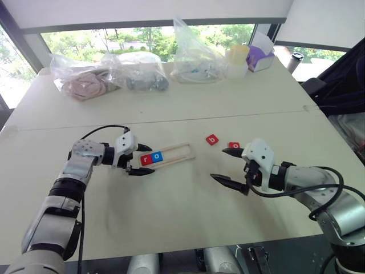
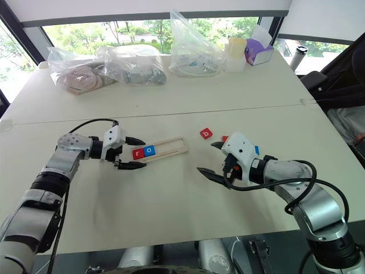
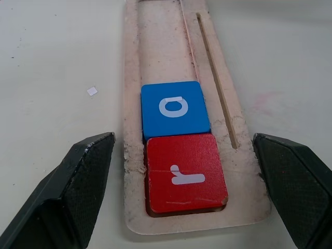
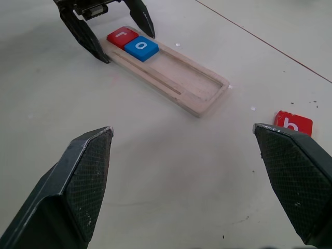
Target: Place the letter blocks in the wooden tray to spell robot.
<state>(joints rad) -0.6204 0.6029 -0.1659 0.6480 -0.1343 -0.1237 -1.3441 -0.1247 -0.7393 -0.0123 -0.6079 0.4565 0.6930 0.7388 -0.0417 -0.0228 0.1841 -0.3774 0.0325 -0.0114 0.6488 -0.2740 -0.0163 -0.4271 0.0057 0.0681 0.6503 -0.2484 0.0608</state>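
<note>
Wooden tray (image 1: 171, 155) lies on the bench (image 1: 171, 217) left of centre, long axis running left-right w/ the right end a bit farther. Pale raw wood, long narrow rectangle w/ rounded corners, shallow recess and raised rim; a thin slot runs along one long side, surface looks rough and dusty in left wrist view.

Two letter blocks sit in its left end, side by side and touching: red tile w/ white lowercase "r" (image 3: 185, 173) at the very end, blue tile w/ white "o" (image 3: 175, 110) next to it. Both flat, square, rounded corners, smooth painted faces. Rest of tray recess is bare wood.

Red tile marked "b" (image 1: 212, 139) lies loose on the bench right of the tray, apart from it. Another red tile (image 1: 234, 145) just right of that, marked w/ white "o"; a bit of blue shows behind the right claw, can't tell what.

Left claw (image 1: 142, 159) is spread wide, black textured fingers either side of the tray's left end, holding nothing. Right claw (image 1: 228, 165) also spread wide, empty, above the bench near the loose tiles.

Far side of bench: clear crinkled plastic bags (image 1: 194, 54) w/ contents, a pale yellow container (image 1: 237, 60), purple-and-white box (image 1: 259, 56).
</note>
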